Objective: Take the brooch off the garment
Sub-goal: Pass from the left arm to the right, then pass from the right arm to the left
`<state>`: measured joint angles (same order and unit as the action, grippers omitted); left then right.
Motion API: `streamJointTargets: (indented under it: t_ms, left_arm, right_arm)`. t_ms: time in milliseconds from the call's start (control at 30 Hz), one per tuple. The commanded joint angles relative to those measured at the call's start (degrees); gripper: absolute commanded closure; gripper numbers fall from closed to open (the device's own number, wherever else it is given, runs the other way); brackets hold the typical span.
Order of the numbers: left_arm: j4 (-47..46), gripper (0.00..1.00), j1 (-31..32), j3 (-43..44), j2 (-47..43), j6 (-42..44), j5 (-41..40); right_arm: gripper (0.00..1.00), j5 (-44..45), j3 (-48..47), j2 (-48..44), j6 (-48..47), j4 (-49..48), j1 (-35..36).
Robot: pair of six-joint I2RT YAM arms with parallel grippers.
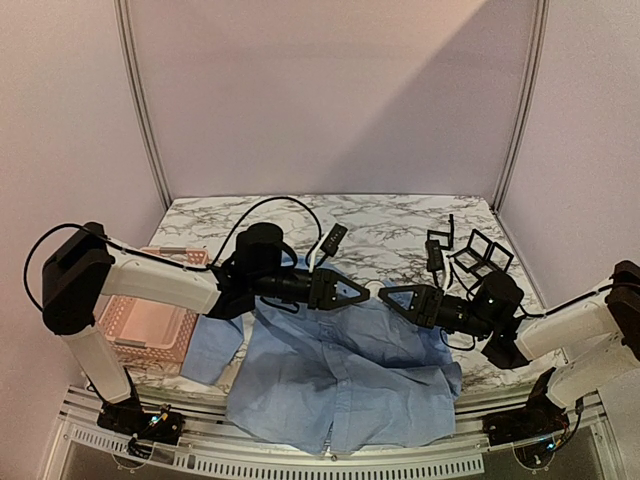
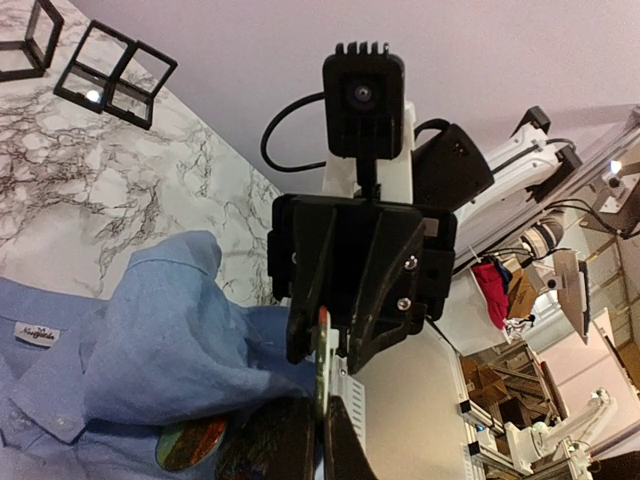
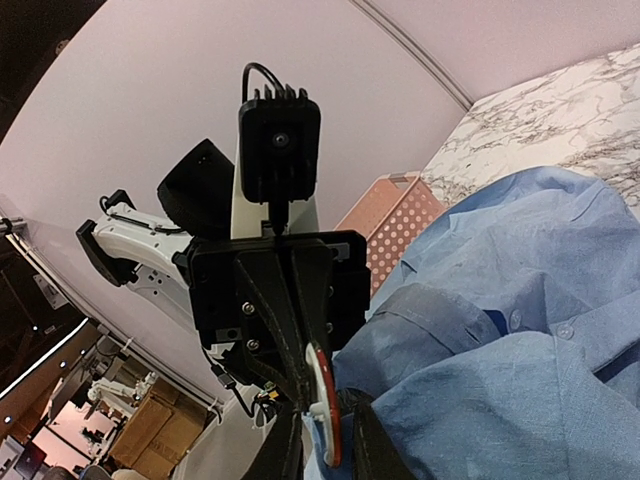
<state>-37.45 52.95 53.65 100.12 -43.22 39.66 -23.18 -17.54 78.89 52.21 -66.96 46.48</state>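
Judging from both wrist views, you are at the grasp and not past it. The brooch [image 3: 322, 415] shows edge-on as a thin round disc with a white and red rim, up in the air between the two grippers. Blue cloth is bunched right against it, so I take it to be pinned on yet. The shirt [image 1: 340, 385] lies rumpled on the marble surface [image 1: 390, 225] at the near edge, with a fold drawn up toward the meeting point. The pink basket [image 1: 150, 330] sits just beside its left sleeve.

Your left gripper [image 1: 364, 291] is fully closed, pinching where disc and fabric meet; which of the two it has, I cannot tell. Your right gripper [image 1: 384, 296] faces it tip to tip, its jaws standing narrow on either side of the disc; whether they press on it I cannot tell.

What is left, as I read it, is a firm hold on the brooch, the pin worked free of the cloth, then the brooch taken clear of the shirt. Low in the left wrist view a round shiny patch [image 2: 190, 445] sits on the fabric, too cut off to name
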Motion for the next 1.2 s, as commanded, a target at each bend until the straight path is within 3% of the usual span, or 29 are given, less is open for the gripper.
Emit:
streamJointTargets:
  t_ms: [0, 367, 600, 700, 800, 1000, 1167]
  left_arm:
    - [-2.1, 1.00, -0.7, -0.5, 0.8, -0.4, 0.5]
    - [-4.9, 1.00, -1.2, -0.6, 1.8, -3.3, 1.3]
    - [-3.6, 1.00, -1.3, -0.3, 1.6, -2.4, 1.7]
    - [1.8, 0.90, -1.3, 0.9, 0.6, 1.3, 1.6]
    - [8.3, 0.70, -1.4, 2.4, -1.0, 6.7, 0.7]
    - [21.9, 0.38, -3.3, 4.5, -7.3, 18.8, -6.5]
    - [32.6, 0.31, -3.3, 7.6, -9.5, 27.2, -8.3]
  right_arm:
    - [0.84, -0.8, 0.0, 0.9, -0.1, -1.3, 0.2]
    - [0.88, -1.4, 0.2, 1.3, 0.2, -1.3, 0.2]
    - [1.00, -1.4, -0.4, 0.7, -0.1, 0.4, 0.1]
    - [1.00, -1.2, -1.4, -0.7, -1.8, 4.6, 0.2]
    - [1.00, -1.0, -3.4, -3.1, -4.7, 12.0, 0.2]
    - [1.00, -3.4, -11.0, -8.9, -14.0, 37.6, -1.6]
    - [1.00, -7.0, -18.7, -11.0, -23.3, 55.9, -3.2]
